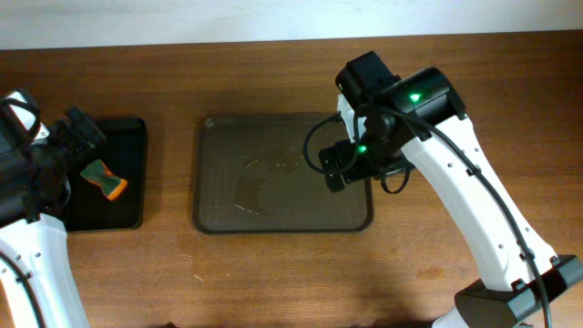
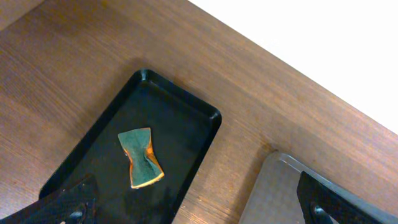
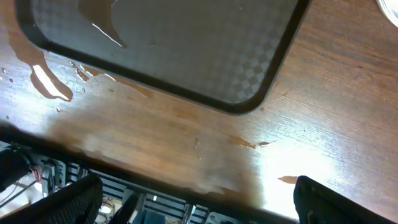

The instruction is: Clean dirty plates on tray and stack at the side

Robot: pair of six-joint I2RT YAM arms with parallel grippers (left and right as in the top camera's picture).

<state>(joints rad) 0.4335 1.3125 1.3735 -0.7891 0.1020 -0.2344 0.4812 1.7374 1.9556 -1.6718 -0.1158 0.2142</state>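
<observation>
The dark brown tray [image 1: 284,219] lies at the table's middle with nothing on it but wet streaks; it also shows in the right wrist view [image 3: 186,37] and its corner in the left wrist view [image 2: 273,193]. No plate shows in the overhead view. A pale curved edge [image 3: 392,9] sits at the right wrist view's top right corner; I cannot tell whether it is a plate. My right gripper [image 1: 339,169] [image 3: 199,208] hangs open and empty over the tray's right edge. My left gripper [image 1: 82,132] [image 2: 199,214] is open and empty above the black tray.
A smaller black tray [image 1: 127,214] [image 2: 186,118] at the left holds a green and orange sponge [image 1: 105,178] [image 2: 142,158]. Water drops and a small puddle [image 3: 46,81] lie on the wood by the brown tray. The table's front edge [image 3: 186,180] is close below.
</observation>
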